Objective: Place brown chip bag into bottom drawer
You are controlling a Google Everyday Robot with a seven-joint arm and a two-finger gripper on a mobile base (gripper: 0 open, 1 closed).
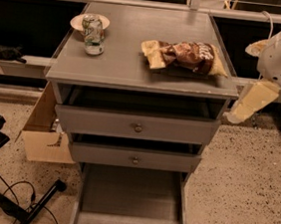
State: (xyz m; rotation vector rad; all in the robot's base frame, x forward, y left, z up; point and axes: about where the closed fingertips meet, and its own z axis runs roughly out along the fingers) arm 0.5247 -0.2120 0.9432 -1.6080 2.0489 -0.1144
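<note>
Speckled floor [243,185] is spreading around the cabinet [126,57]; a box [44,144] is sitting left of it, the end effector [249,103] hanging right.

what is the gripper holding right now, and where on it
Nothing: the gripper hangs beside the cabinet; the brown chip bag lies on its top.

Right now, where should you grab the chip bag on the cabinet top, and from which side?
Probably pinch the brown chip bag across its dark middle, from above: it lies flat, lengthwise left to right, on the cabinet top. The gripper hangs off the cabinet's right side.
</note>
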